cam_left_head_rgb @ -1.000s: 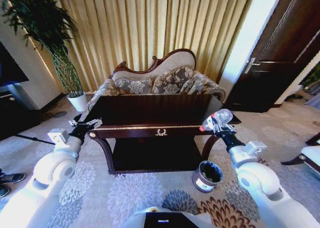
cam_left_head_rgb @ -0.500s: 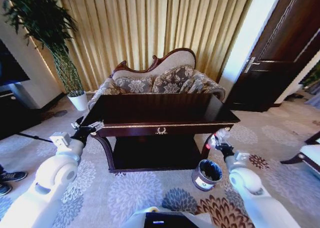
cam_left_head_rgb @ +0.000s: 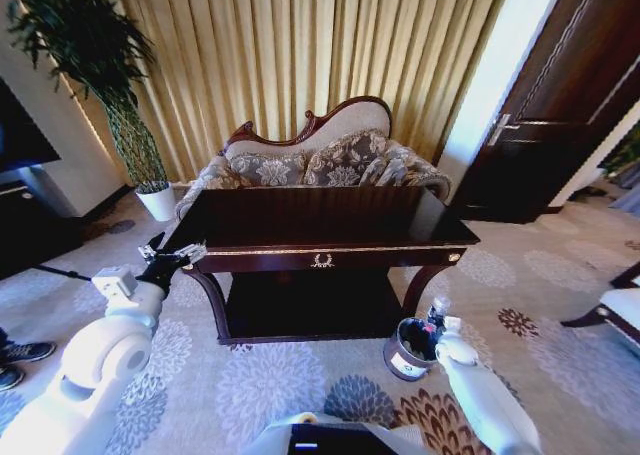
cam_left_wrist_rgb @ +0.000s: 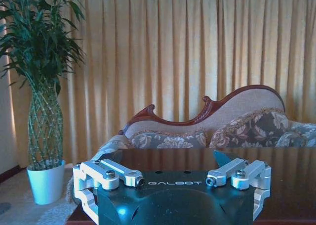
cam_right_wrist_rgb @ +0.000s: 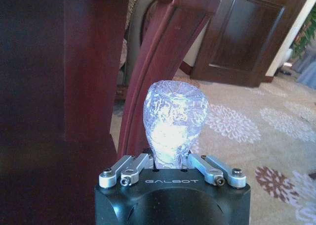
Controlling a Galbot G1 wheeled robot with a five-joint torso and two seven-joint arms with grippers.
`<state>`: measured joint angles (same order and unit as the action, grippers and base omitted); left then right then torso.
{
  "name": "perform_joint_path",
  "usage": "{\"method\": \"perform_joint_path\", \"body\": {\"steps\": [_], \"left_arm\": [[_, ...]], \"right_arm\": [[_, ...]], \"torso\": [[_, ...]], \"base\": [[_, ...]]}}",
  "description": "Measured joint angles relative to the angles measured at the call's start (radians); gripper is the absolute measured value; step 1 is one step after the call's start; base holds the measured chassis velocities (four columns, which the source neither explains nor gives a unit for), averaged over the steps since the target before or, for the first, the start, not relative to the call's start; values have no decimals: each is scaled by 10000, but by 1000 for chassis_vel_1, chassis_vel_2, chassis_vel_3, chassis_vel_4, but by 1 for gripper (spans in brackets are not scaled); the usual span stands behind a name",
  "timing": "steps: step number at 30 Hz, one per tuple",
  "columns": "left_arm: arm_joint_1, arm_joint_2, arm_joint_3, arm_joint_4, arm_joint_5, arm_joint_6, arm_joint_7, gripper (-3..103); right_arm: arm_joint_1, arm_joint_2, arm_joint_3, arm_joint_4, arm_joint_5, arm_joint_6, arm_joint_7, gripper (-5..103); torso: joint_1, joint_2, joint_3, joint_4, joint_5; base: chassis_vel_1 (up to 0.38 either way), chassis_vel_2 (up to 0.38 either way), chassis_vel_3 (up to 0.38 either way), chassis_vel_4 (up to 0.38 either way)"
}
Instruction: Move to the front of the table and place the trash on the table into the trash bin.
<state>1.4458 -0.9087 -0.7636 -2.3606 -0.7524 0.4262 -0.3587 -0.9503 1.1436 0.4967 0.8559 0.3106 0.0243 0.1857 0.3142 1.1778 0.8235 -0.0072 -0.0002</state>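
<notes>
Bottle (cam_right_wrist_rgb: 174, 123) pinched in right gripper (cam_left_head_rgb: 436, 327), held just above bin (cam_left_head_rgb: 413, 349) by table's (cam_left_head_rgb: 320, 220) front right leg. Judged light, thin-walled, slippery, crushable; best gripped mid-body. Left gripper (cam_left_head_rgb: 168, 257) spread, empty, at table's front left corner.

Warm backlight is diffused through the curtains (cam_left_head_rgb: 300, 65). The glossy table (cam_left_head_rgb: 310, 220) top is marked by reflections, and its underside is left in deep shadow. Barrel distortion is seen at the head view's edges. The bottle (cam_right_wrist_rgb: 174, 123) is overexposed by glare.
</notes>
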Motion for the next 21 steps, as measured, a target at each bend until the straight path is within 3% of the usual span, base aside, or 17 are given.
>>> {"method": "perform_joint_path", "body": {"steps": [8,10,12,15,16,19,21], "left_arm": [[181,-12,-128,-172,107,-43,-29,100],[217,-12,-186,-250,110,-68,-42,100],[227,-12,-203,-280,111,-73,-43,100],[262,-14,-220,-358,138,-81,-44,100],[262,-14,-220,-358,138,-81,-44,100],[336,-11,-219,-444,159,-131,-44,100],[364,3,-218,-476,175,-204,-44,100]], "right_arm": [[720,420,300,-1243,-942,98,251,18],[736,410,351,-1285,-1044,81,342,27],[736,393,361,-1284,-1052,68,360,27],[703,345,393,-1200,-1046,25,478,42],[703,345,393,-1200,-1046,25,478,42],[568,321,419,-1040,-990,-29,551,59],[477,307,437,-954,-992,-83,600,65]], "torso": [[-1,1,-1,-3,2],[-1,1,-1,-4,2],[0,1,-1,-4,2],[-1,1,-1,-3,1],[-1,1,-1,-3,1],[-1,1,-1,-3,1],[-1,1,-1,-2,2]], "base": [[0,0,0,0],[0,0,0,0],[0,0,0,0],[0,0,0,0],[0,0,0,0],[0,0,0,0],[0,0,0,0]]}}
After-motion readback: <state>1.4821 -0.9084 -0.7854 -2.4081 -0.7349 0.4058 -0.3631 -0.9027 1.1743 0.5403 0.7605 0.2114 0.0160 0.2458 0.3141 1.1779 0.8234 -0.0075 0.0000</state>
